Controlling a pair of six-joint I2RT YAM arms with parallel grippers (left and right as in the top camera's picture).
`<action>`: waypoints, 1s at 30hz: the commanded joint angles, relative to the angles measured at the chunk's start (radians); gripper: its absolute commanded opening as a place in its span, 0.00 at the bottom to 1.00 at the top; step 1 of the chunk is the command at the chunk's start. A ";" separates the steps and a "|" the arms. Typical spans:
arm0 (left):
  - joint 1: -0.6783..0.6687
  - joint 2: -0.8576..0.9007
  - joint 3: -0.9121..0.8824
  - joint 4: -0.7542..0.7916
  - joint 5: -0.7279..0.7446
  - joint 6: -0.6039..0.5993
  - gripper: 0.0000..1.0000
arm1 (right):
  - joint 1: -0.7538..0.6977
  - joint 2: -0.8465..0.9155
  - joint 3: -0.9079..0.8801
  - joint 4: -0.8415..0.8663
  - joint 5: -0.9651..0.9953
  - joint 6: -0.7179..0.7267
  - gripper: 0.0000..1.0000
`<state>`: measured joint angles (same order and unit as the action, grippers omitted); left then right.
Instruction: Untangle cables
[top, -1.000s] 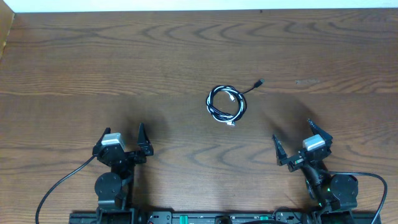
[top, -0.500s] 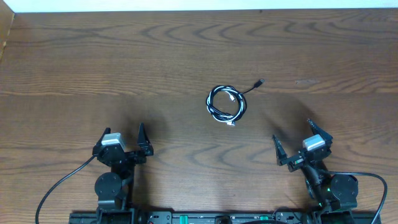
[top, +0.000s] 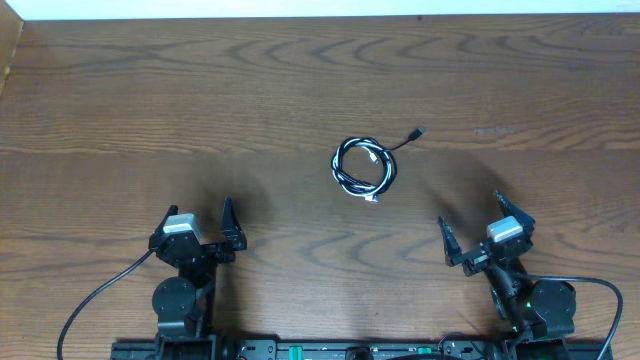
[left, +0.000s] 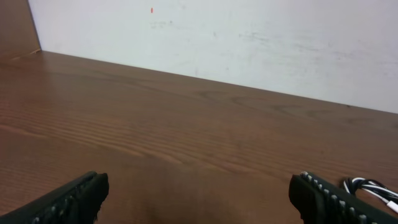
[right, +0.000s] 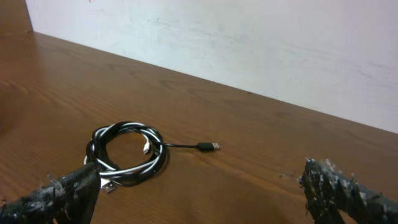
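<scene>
Wood surface (top: 300, 80), dark grain, white wall along the far edge.

Left claw (top: 196, 220) sits near-left, low by its base. Jaws are spread wide w/ nothing btwn them. Its wrist view shows only bare wood in the gap, plus a sliver of the cables at the far-right edge of frame.

Cables (top: 340, 170) lie right of centre, farther out than both claws and nearer the right one, touching neither. Black and white cords are wound together in one flat round coil. A black plug (top: 418, 131) on a short tail sticks out to the far right, and a white plug (top: 375, 200) pokes out at the coil's near edge.

Right claw (top: 474, 220) is near-right, angled toward the coil. It is also wide open and empty. In its wrist view the coil sits ahead and left of the gap, w/ the black tail pointing toward the middle.

Change: none. Vs the overhead shots 1 s and 0.5 s back, both arms and the coil sit in the same spots, w/ no visible shift. So my read is the task hasn't begun: the cords are fully wound and both claws are parked.

Next is prob. a reach, and the right claw is better placed. The black tail looks like the easiest first grab since it lies clear of the loop. The left claw could pin the coil while the other pulls.

Risks: thin cords flat on wood are hard to pinch, and tugging one end may just drag the whole coil along.
</scene>
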<state>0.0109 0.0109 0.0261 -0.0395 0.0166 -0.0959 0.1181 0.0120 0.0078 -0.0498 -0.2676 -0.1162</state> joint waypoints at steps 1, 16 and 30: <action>-0.004 -0.006 -0.022 -0.033 -0.032 0.018 0.98 | -0.006 -0.005 -0.002 -0.005 0.007 0.011 0.99; -0.004 -0.006 -0.022 -0.031 -0.025 0.017 0.98 | -0.006 -0.005 -0.002 -0.005 0.007 0.010 0.99; -0.004 -0.005 -0.022 -0.026 0.037 -0.021 0.98 | -0.006 -0.005 -0.002 -0.005 0.007 0.011 0.99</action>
<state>0.0109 0.0109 0.0261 -0.0395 0.0437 -0.1078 0.1181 0.0120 0.0078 -0.0498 -0.2676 -0.1162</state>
